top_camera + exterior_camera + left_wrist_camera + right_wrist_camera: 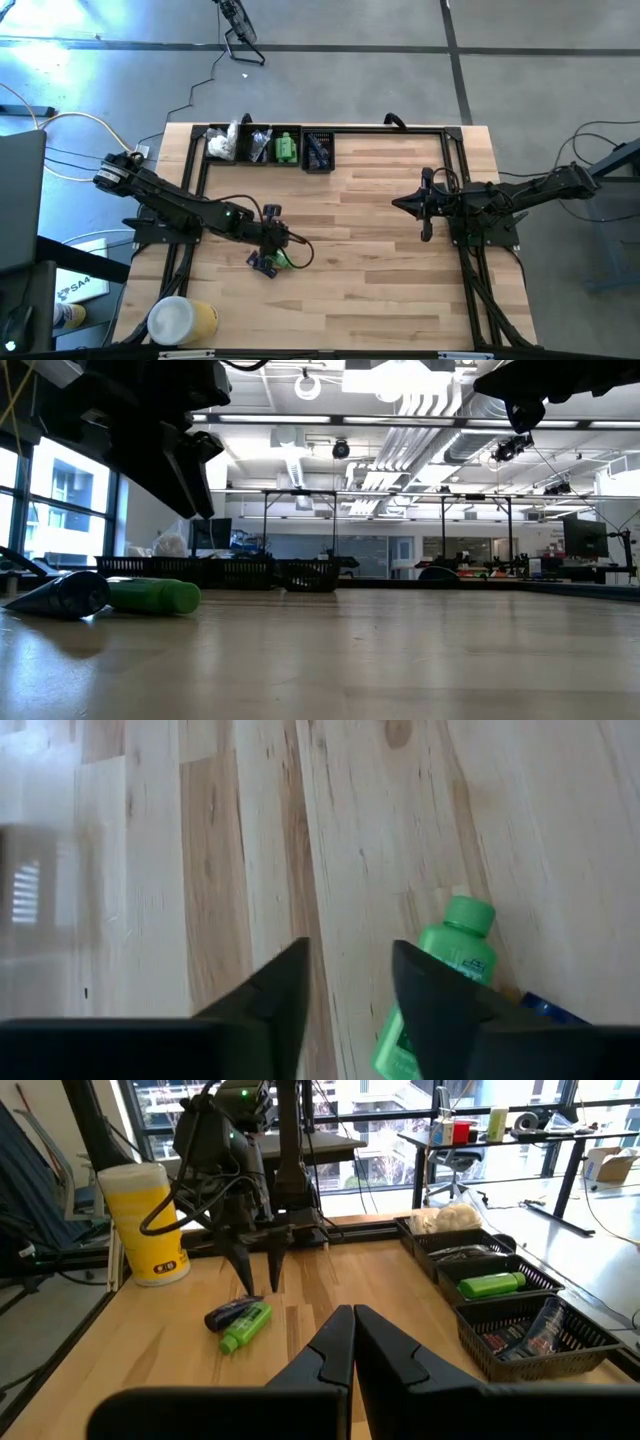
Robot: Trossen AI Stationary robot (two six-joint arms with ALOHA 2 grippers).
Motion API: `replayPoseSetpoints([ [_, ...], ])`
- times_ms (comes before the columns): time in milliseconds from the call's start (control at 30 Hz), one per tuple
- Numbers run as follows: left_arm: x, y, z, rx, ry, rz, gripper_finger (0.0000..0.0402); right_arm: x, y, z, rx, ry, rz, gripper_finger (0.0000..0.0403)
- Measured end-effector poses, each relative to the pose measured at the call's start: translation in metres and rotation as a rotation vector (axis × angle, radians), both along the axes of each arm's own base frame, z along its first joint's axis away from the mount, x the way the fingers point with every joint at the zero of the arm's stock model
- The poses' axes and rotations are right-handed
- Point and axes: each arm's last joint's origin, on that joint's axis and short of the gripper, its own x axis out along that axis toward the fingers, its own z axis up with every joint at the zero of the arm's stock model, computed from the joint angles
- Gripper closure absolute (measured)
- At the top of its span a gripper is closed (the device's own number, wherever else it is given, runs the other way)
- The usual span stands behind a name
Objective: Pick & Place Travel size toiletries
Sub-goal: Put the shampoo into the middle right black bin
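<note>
Your table (380, 250) carries a row of black baskets (268, 147) at its twelve o'clock edge, already holding a green bottle, white packets and dark sachets. At seven o'clock stands the white-and-yellow cylinder (182, 321); leave it.

Your left gripper (272, 243) hangs just above two loose items at about eight o'clock from centre, fingers apart, gripping nothing. The right gripper (425, 205) waits at three o'clock, pinched together.

The green bottle (440, 982) looks light, rigid and round, likely to roll; pinch across its mid-body. Touching it, the dark purple-black sachet (233, 1313) looks soft and slippery.
</note>
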Motion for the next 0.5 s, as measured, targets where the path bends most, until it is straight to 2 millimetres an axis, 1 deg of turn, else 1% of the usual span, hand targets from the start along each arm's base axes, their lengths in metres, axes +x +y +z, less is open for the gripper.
replayPoseSetpoints([
  [167, 0.0000, 0.0000, 0.0000, -0.003, -0.001, 0.004, 0.0197, 0.0003, 0.0001, 0.0000, 0.000, 0.000, 0.000, 0.0399],
  [267, -0.0001, -0.0007, -0.0001, -0.023, 0.005, -0.007, 0.0163, 0.0003, 0.0001, 0.0000, 0.000, 0.000, 0.000, 0.0400],
  [400, 0.0009, -0.0020, 0.0004, -0.054, -0.002, -0.027, 0.0137, 0.0003, 0.0001, 0.0000, 0.000, -0.001, 0.000, 0.0399],
  [500, 0.0027, -0.0035, 0.0018, -0.088, -0.019, -0.047, 0.0133, 0.0003, 0.0001, 0.0000, -0.004, 0.000, 0.001, 0.0400],
])
